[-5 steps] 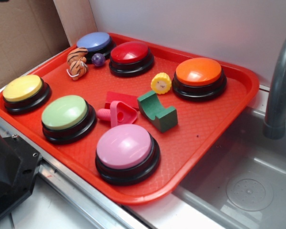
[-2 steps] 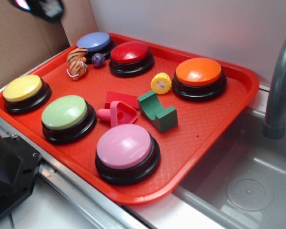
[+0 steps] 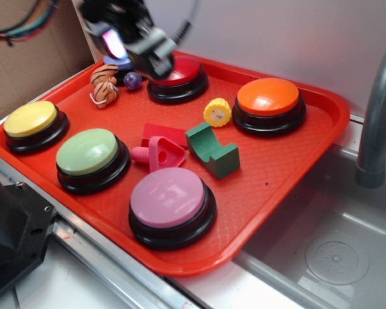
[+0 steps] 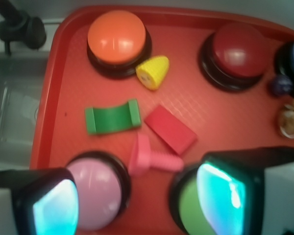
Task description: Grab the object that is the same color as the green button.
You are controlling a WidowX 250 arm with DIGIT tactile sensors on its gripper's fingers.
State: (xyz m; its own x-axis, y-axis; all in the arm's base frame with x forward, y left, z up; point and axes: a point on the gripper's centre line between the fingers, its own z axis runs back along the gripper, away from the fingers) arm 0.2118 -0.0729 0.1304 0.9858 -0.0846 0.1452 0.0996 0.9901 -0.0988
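The gripper point(image 3: 156, 63) has just entered view, high over the tray's point(image 3: 289, 161) far side. Fingers point(image 4: 225, 193) appear spread, empty. The block point(image 4: 112, 117) lies ahead of them, between the pink and orange buttons; descent remains.

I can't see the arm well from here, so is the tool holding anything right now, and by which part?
Nothing is held. The tool is open and empty above the tray; the green block lies untouched between the pink and orange buttons.

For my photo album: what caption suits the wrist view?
Looking down past the claw at a green block among colourful buttons on a red tray.
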